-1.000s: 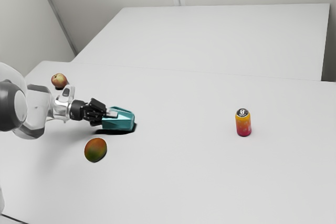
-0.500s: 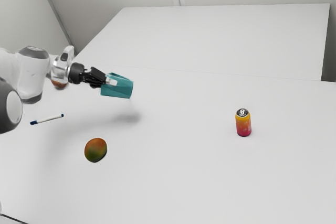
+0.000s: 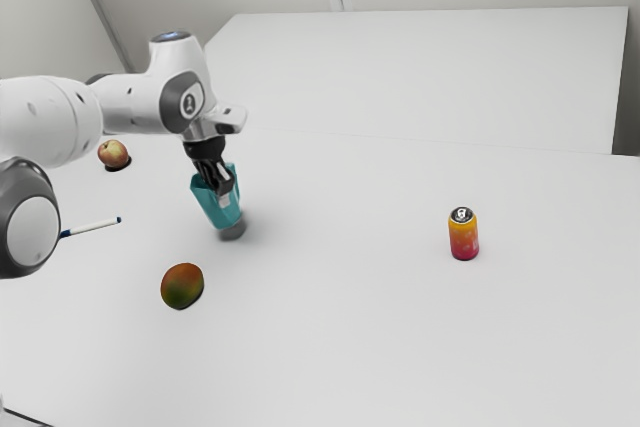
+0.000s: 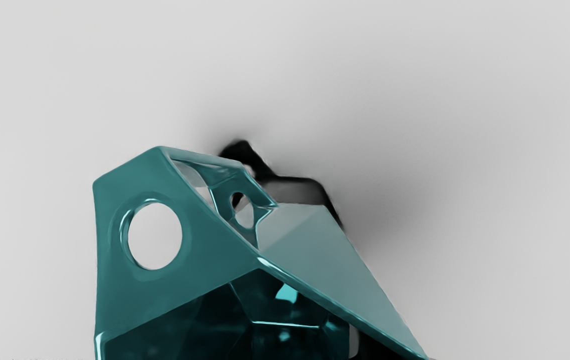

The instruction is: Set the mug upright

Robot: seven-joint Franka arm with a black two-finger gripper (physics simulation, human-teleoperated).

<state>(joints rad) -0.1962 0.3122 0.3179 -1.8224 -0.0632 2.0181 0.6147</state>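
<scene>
The black gripper [image 3: 224,190] points down in the exterior view, shut on the wall of the teal mug [image 3: 213,209]. The mug leans a little, with its open mouth upward and its lower end just over or against the table; which of the two cannot be told. In the wrist view, the mug [image 4: 130,300] shows its dark hollow and a faceted handle with round holes. Part of the gripper [image 4: 390,352] appears at the bottom edge, with one finger [image 4: 363,346] inside the mug's mouth.
On the table [image 3: 350,337], a mango [image 3: 182,286] lies nearer the camera than the mug. A pen [image 3: 95,227] and an apple [image 3: 114,154] lie toward the exterior view's left. An orange-yellow can [image 3: 463,234] stands toward the right.
The mug was lifted off the table on its side, then turned mouth-up and lowered with my hand. My gripper swung from pointing sideways to pointing down, and the pen came into view.
</scene>
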